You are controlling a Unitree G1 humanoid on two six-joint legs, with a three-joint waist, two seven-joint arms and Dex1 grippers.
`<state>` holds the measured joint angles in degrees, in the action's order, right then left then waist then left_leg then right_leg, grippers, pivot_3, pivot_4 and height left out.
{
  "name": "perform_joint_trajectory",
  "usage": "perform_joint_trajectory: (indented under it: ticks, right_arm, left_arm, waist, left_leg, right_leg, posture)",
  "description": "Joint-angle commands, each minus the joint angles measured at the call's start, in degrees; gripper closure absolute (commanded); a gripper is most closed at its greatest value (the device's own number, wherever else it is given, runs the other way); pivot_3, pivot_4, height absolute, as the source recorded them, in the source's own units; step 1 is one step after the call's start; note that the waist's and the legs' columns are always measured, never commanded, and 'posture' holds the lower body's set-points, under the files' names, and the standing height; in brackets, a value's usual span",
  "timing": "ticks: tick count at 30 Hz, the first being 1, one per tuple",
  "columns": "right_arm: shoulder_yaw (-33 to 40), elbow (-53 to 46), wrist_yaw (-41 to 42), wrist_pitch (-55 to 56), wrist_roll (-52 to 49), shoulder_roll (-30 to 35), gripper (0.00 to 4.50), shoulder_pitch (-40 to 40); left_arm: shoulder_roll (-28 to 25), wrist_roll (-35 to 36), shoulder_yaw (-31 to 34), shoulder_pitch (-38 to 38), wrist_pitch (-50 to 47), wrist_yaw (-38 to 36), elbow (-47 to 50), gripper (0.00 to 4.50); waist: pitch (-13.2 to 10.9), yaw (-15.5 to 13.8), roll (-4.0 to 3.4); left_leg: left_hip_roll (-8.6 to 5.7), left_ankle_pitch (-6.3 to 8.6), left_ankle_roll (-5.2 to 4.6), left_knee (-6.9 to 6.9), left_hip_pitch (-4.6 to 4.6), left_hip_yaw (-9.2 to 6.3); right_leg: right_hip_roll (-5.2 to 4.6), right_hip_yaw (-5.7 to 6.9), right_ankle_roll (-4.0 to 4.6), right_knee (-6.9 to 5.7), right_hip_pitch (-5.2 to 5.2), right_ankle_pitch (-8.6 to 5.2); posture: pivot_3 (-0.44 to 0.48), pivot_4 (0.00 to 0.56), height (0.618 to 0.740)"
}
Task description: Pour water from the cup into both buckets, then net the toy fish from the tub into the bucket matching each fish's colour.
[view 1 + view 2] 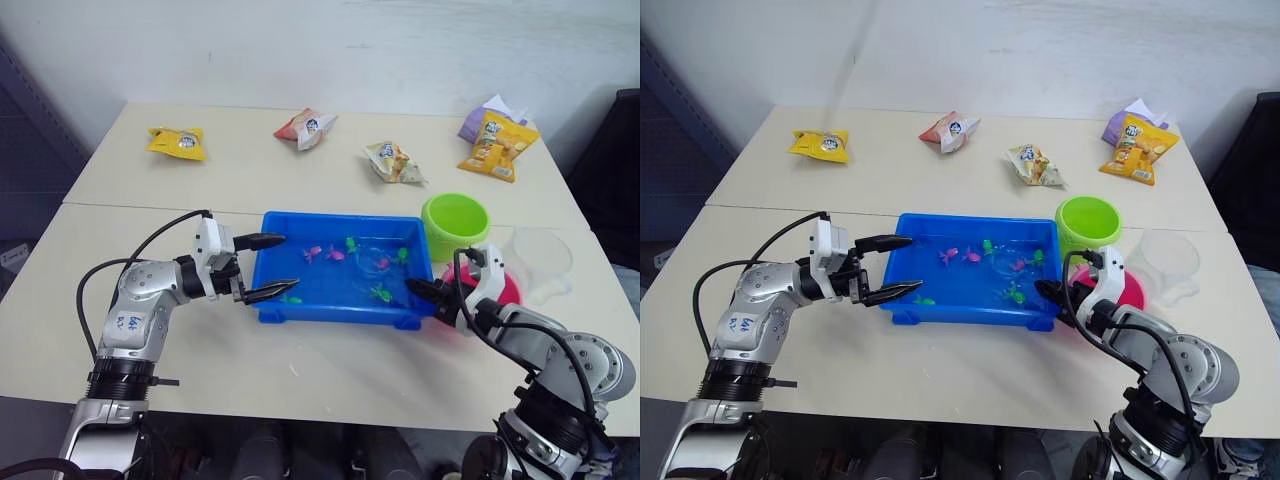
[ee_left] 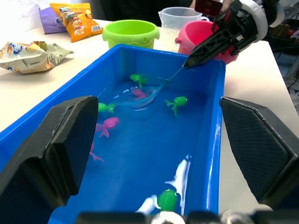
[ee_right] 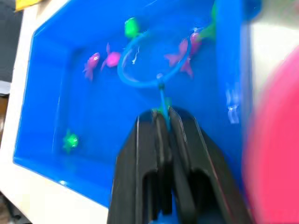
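Observation:
The blue tub (image 1: 330, 312) holds water and several toy fish, pink (image 1: 336, 254) and green (image 1: 381, 293). My right gripper (image 1: 418, 288) is at the tub's right front corner, shut on the thin handle of the net (image 1: 375, 262). The net's light blue hoop (image 3: 140, 84) lies in the water with a pink fish (image 3: 187, 51) at its rim. My left gripper (image 1: 288, 262) is open, its fingers spread across the tub's left end. The green bucket (image 1: 455, 225) stands right of the tub. The pink bucket (image 1: 505, 290) is behind my right wrist, and the clear cup (image 1: 543, 258) is further right.
Several snack packets lie on the far table: a yellow one (image 1: 178, 142), a red-white one (image 1: 305, 127), a pale one (image 1: 394, 162), and an orange one on a purple one (image 1: 497, 145). A seam (image 1: 150, 207) runs between the two tables.

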<state>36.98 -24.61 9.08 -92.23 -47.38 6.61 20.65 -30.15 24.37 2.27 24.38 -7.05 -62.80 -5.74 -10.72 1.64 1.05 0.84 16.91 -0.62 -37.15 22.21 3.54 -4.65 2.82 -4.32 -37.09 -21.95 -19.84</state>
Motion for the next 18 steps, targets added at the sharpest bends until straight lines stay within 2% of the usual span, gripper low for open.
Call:
perform_joint_trajectory:
  ticks: [1,6,13,18]
  right_arm:
    - [-1.6,-1.6,-2.5,-0.3,-11.0,2.2,4.5,-1.5]
    - [-0.5,-3.8,-5.2,-0.3,-16.8,7.6,4.5,-1.4]
    - [-1.3,-3.6,-0.6,3.1,-19.1,15.9,4.5,0.3]
    - [-4.4,-4.3,2.8,5.0,-18.2,23.5,4.5,-0.4]
  left_arm:
    - [-0.7,0.3,1.2,-0.3,1.2,-0.3,0.3,0.04]
    - [-0.6,0.2,1.2,-0.6,2.0,-0.8,-0.4,0.04]
    - [0.0,0.3,0.6,-0.4,3.5,-2.2,-2.7,0.04]
    - [0.3,0.1,0.4,-0.2,4.1,-2.3,-3.1,0.04]
  waist:
    - [0.0,0.0,0.0]
    - [0.0,0.0,0.0]
    - [0.0,0.0,0.0]
    - [0.0,-0.1,0.0]
  left_leg:
    - [0.0,0.0,0.0,0.0,0.0,0.0]
    - [0.0,0.0,-0.02,0.0,0.0,0.0]
    - [0.0,0.11,-0.2,0.0,0.03,0.0]
    - [0.0,0.13,-0.27,-0.01,0.06,-0.01]
  right_leg:
    - [0.0,-0.01,0.0,0.01,0.0,0.0]
    - [-0.01,-0.01,0.0,0.08,0.0,0.0]
    - [0.0,0.0,0.0,0.17,0.0,0.0]
    - [-0.02,0.0,0.0,0.17,-0.02,0.0]
  posture:
    - [0.0,0.15,0.738]
    - [0.0,0.15,0.738]
    - [0.0,0.15,0.738]
    - [0.0,0.15,0.738]
